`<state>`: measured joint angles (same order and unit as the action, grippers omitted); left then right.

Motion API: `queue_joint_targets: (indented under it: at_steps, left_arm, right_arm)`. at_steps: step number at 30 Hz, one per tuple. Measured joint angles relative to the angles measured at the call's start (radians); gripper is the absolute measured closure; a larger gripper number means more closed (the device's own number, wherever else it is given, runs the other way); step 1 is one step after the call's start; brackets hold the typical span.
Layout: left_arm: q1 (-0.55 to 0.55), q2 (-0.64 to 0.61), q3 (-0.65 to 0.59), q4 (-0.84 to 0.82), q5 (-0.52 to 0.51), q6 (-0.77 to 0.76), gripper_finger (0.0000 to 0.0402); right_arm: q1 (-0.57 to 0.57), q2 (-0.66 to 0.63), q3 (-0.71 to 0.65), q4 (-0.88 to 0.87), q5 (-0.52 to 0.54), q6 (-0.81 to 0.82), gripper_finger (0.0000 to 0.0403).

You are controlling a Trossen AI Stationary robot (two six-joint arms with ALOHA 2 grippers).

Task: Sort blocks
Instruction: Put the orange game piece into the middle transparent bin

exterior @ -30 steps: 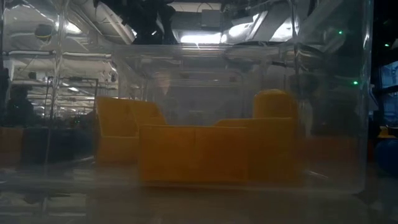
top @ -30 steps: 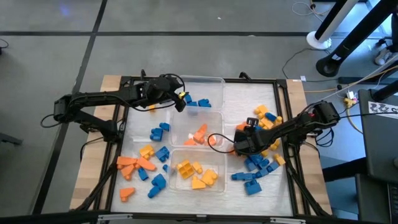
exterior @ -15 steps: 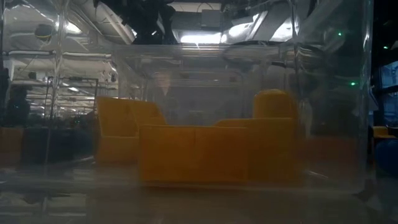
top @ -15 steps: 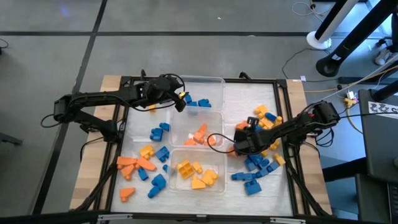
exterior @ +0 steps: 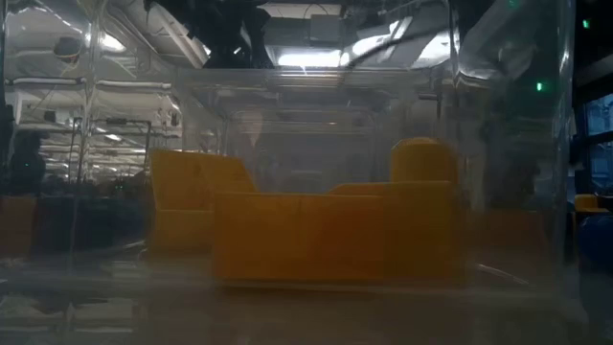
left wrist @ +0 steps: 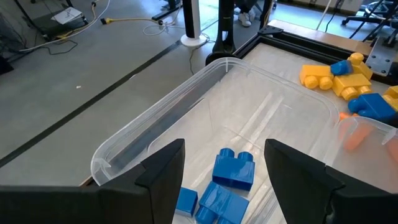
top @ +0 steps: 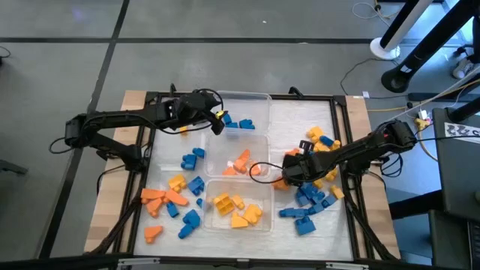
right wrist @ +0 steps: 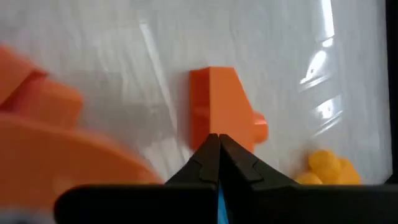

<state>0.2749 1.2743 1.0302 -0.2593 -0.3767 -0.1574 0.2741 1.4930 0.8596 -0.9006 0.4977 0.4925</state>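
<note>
White matting: right gripper (only its wrist view shows this) pinched shut, empty, above an orange block.

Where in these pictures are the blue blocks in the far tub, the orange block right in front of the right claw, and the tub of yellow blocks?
blue blocks (left wrist: 233, 171): left wrist view, top of the studded brick.
orange block (right wrist: 214, 106): right wrist view, its upper face.
tub of yellow blocks (top: 238, 182): high view, far rim.

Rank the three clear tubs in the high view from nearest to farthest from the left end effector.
From the left end effector:
1. Tub with blue blocks, directly beside it at the far edge.
2. Middle tub with orange blocks, one row nearer the camera.
3. Tub with yellow blocks, nearest the front edge.
</note>
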Motion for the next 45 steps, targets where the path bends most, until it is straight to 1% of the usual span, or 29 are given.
queue_joint_targets:
  at_steps: [4, 9, 13, 16, 19, 21, 23, 26, 28, 30, 31, 33, 37, 39, 42, 45]
  left_arm:
    - [0.0, 0.0, 0.0, 0.0, 0.0, 0.007, 0.0192]
    - [0.0, 0.0, 0.0, 0.0, 0.0, 0.008, 0.0192]
    - [0.0, 0.0, 0.0, 0.0, 0.0, 0.008, 0.0192]
    - [0.0, 0.0, 0.0, 0.0, 0.0, 0.011, 0.0192]
    - [0.0, 0.0, 0.0, 0.0, 0.0, 0.025, 0.0192]
    - [0.0, 0.0, 0.0, 0.0, 0.0, 0.035, 0.0192]
    - [0.0, 0.0, 0.0, 0.0, 0.0, 0.039, 0.0192]
    - [0.0, 0.0, 0.0, 0.0, 0.0, 0.055, 0.0192]
    - [0.0, 0.0, 0.0, 0.0, 0.0, 0.055, 0.0192]
    - [0.0, 0.0, 0.0, 0.0, 0.0, 0.055, 0.0192]
    - [0.0, 0.0, 0.0, 0.0, 0.0, 0.055, 0.0192]
    - [0.0, 0.0, 0.0, -0.001, 0.0, 0.054, 0.0192]
    - [0.0, 0.0, 0.0, -0.002, 0.0, 0.053, 0.0192]
    - [0.0, 0.0, 0.0, -0.002, 0.0, 0.053, 0.0192]
    - [0.0, 0.0, 0.0, -0.001, 0.0, 0.053, 0.0192]
    - [0.0, 0.0, 0.0, -0.001, 0.0, 0.049, 0.0192]
  right_arm:
    - [0.0, -0.039, 0.075, -0.123, -0.025, -0.003, 0.0398]
    - [0.0, -0.071, 0.152, -0.221, -0.034, -0.003, 0.0396]
    - [0.0, -0.075, 0.195, -0.249, -0.033, -0.003, 0.0388]
    - [0.0, -0.075, 0.2, -0.25, -0.055, -0.003, 0.0381]
    - [-0.016, -0.075, 0.2, -0.252, -0.132, -0.003, 0.036]
    - [-0.032, -0.075, 0.2, -0.252, -0.189, -0.003, 0.0334]
    - [-0.049, -0.07, 0.2, -0.252, -0.183, -0.003, 0.0301]
    - [-0.054, -0.065, 0.18, -0.222, -0.087, -0.004, 0.0251]
    - [-0.053, -0.056, 0.153, -0.185, -0.036, -0.013, 0.0227]
    - [-0.052, -0.046, 0.117, -0.147, -0.036, -0.074, 0.0213]
    - [-0.052, -0.041, 0.099, -0.12, -0.057, -0.106, 0.0208]
    - [-0.052, -0.03, 0.061, -0.056, -0.102, -0.132, 0.0204]
    - [-0.052, -0.016, -0.002, 0.036, -0.118, -0.168, 0.0204]
    - [-0.052, -0.017, -0.027, 0.052, -0.112, -0.181, 0.0205]
    - [-0.052, -0.017, -0.039, 0.041, -0.071, -0.183, 0.0205]
    - [-0.052, -0.017, -0.039, 0.042, -0.071, -0.184, 0.0205]
